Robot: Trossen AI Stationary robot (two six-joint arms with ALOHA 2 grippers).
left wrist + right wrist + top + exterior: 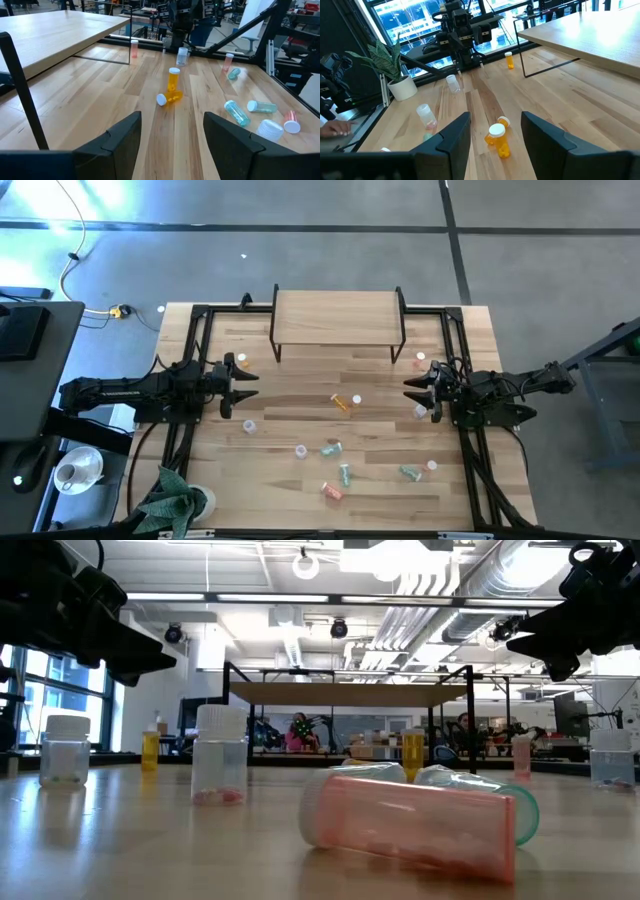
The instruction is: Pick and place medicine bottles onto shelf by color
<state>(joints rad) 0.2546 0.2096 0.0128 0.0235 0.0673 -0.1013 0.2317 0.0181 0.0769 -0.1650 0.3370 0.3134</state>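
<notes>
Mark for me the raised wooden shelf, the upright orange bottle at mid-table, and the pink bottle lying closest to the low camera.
Light wood shelf on black legs (337, 313), high view, bare top.
Upright orange bottle with white cap (173, 80), left wrist view, body.
Pink bottle lying on its side (410, 823), low view, side wall.

A light wood tabletop (300, 480) carries the scene, edged by a black metal frame (195, 330). At its near left corner stands a potted plant (172, 498) in a white pot. A yellow cable (68, 275) trails over the grey floor (540, 270) at far left.
</notes>
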